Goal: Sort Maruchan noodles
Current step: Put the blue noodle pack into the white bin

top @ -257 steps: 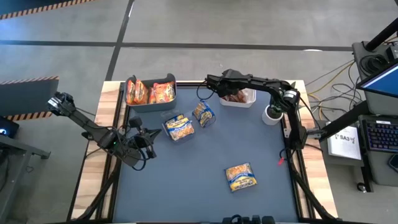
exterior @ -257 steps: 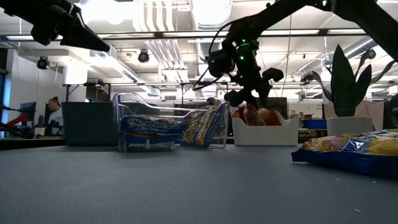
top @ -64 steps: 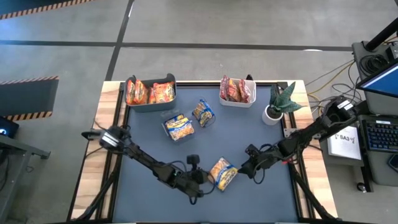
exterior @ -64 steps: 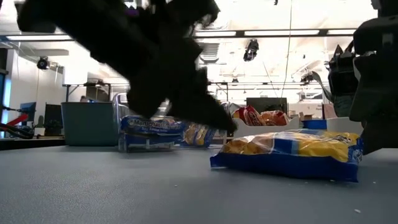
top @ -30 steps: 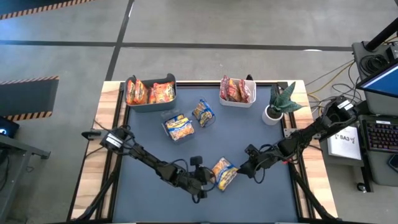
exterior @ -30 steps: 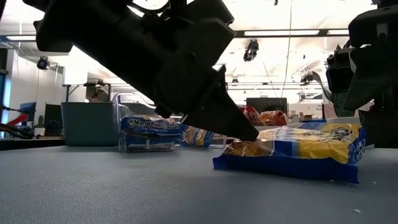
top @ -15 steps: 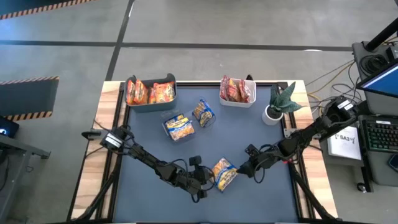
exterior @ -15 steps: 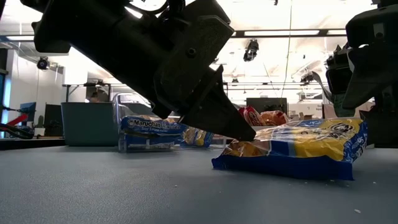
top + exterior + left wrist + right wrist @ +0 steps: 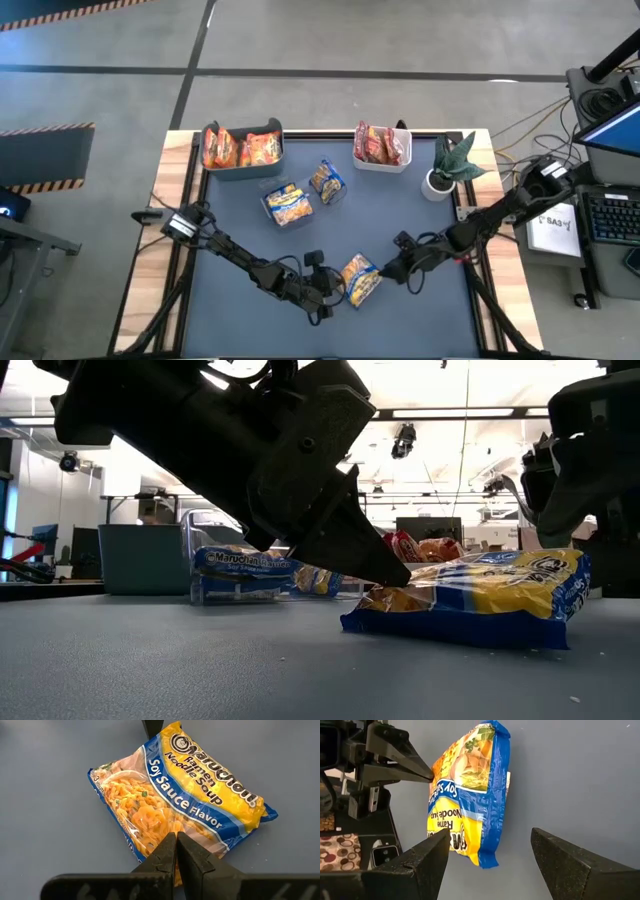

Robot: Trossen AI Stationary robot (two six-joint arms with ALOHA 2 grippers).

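The left arm stretches low across the mat, its gripper (image 9: pixel 334 291) with fingers pressed together, tips touching one edge of a blue-yellow noodle packet (image 9: pixel 360 280) near the front of the table (image 9: pixel 420 320). The packet's far edge is tilted up off the mat. Just beside it on the right, the right gripper (image 9: pixel 386 271) waits with fingers spread wide.

Two dark, matte, slender jointed arms, each tipped with tapered black fingers (image 9: pixel 172 855), on black frames.
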